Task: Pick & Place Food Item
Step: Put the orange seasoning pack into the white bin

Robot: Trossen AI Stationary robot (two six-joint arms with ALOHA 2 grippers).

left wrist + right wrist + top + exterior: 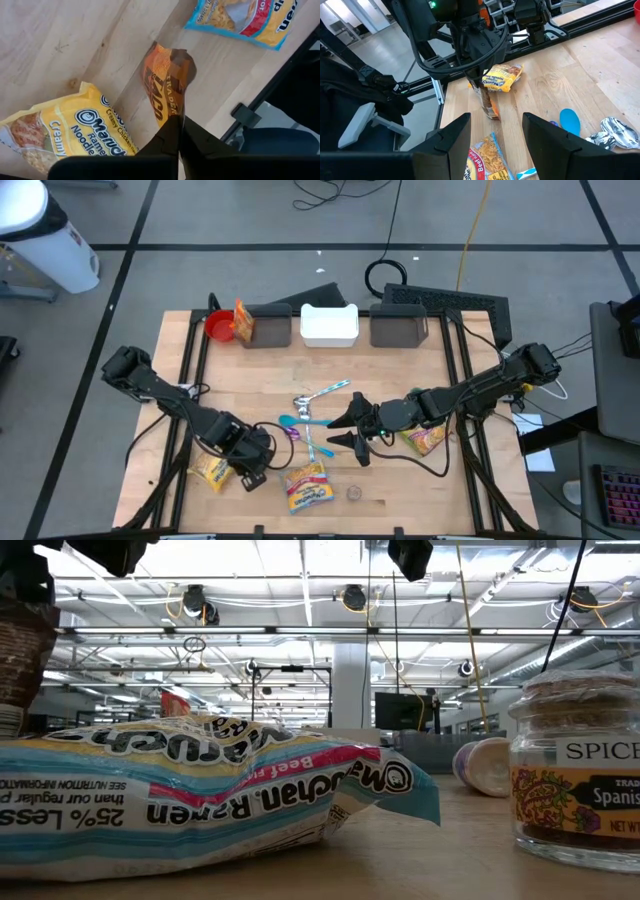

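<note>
An orange-brown seasoning packet [165, 82] stands upright under my left gripper [177, 132], which is shut on it at the table's near left [252, 468]. A yellow ramen packet [65, 132] lies flat beside it. A blue-edged ramen packet [308, 487] lies flat to its right. My right gripper [336, 432] hovers open and nearly level over the middle of the table. It points at the left gripper and has nothing between its fingers [447, 142]. My left gripper pinches the seasoning packet's upper edge [172, 112] between its two shut fingers. The fingers come from above and point steeply down. The packet hangs upright below them, and its lower end [492, 116] reaches the table top.
Spoons and other utensils [318, 405] lie mid-table. A spice jar [353, 493] stands near the front edge. Another food packet [428, 440] lies under the right arm. Two dark bins [265, 328] [400, 328], a white bin [329, 326] and a red bowl [218, 327] line the far edge.
</note>
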